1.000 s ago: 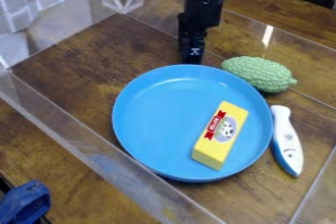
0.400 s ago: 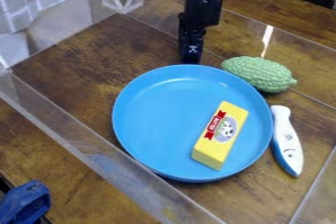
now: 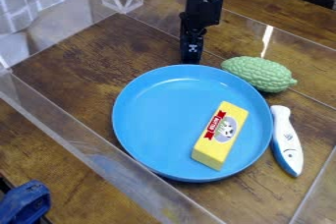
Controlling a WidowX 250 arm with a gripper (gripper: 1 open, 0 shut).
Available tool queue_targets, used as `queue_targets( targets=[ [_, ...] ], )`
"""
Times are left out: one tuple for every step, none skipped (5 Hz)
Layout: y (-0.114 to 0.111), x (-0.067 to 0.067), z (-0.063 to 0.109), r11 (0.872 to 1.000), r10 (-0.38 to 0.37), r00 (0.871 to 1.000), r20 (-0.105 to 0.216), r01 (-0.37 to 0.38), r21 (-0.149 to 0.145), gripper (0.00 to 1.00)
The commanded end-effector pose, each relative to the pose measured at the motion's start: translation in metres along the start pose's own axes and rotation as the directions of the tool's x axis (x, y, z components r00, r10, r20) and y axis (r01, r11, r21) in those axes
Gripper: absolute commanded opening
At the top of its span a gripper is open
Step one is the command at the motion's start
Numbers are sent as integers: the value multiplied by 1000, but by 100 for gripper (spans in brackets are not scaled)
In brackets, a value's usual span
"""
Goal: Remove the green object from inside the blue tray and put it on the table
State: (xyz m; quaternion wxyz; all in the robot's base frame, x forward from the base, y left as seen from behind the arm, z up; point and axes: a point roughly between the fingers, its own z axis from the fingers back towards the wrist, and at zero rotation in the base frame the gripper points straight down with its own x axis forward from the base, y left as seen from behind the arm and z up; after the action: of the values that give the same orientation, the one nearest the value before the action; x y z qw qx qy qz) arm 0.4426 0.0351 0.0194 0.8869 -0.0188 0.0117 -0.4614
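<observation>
Nearest the camera, well in front of the jaws, a clear acrylic wall (image 3: 92, 154) runs along the tabletop (image 3: 79, 81) edge, with something blue (image 3: 20, 203) outside it at the bottom corner. Behind the wall lies the blue tray (image 3: 151, 110), between the wall and the jaws, its far rim just short of them. On the tray's right half rests a yellow block (image 3: 221, 135) with a red-and-white label. To the tray's right, beside its rim, lies a white and blue pen-like thing (image 3: 285, 140). The green object (image 3: 258, 74) lies on the tabletop outside the tray, to the right of the jaws and near them, just beyond the tray's far right rim. The gripper (image 3: 194, 54) points straight down at the tabletop behind the tray; its jaws are closed and hold nothing.
</observation>
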Motion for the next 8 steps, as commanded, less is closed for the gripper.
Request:
queue_targets(
  targets=[
    [-20,16,-14,988,-147,989,-10,147,-38,100],
    [-28,25,-13,974,-222,975,-6,222,-42,100],
    [-37,34,-12,957,-289,957,-2,288,-43,100],
    [-42,35,-13,947,-319,948,4,319,-45,100],
    [-49,44,-13,933,-356,934,14,356,-52,100],
    [-52,52,-13,931,-361,932,27,362,-57,100],
    [-54,60,-13,928,-364,931,40,366,-63,100],
    [-58,72,-14,945,-318,947,50,321,-68,100]
  ],
)
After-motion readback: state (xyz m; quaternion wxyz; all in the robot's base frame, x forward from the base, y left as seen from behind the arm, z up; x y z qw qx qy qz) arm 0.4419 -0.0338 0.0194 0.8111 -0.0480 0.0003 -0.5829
